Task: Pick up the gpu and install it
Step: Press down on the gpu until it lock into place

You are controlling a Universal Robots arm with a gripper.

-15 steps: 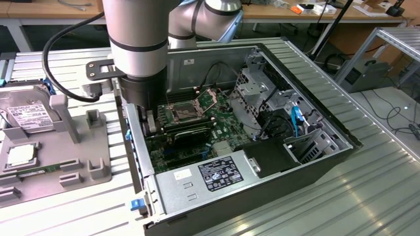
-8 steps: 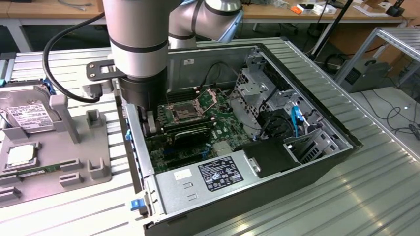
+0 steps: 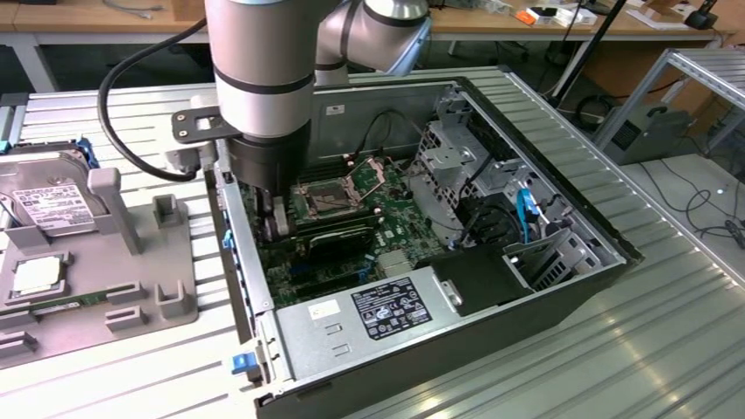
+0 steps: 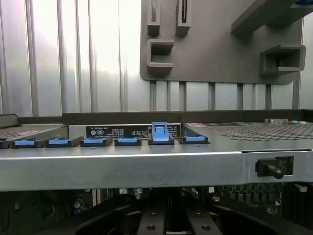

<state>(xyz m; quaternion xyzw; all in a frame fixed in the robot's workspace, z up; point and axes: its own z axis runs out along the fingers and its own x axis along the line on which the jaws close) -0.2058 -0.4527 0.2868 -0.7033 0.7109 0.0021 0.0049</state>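
While shut, gripper (image 3: 275, 223) crowds case wall (image 3: 239, 262).

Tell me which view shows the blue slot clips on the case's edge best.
The wrist view: the blue slot clips sit in a row along the case edge, seen straight on, one standing taller than the rest. The exterior view gives just a sliver of blue at that edge, beside the arm.

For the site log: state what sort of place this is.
Likely a robotics lab or workshop bench: an open desktop computer case on a ribbed metal table, a grey parts fixture holding a hard drive, and cluttered wooden workbenches behind.
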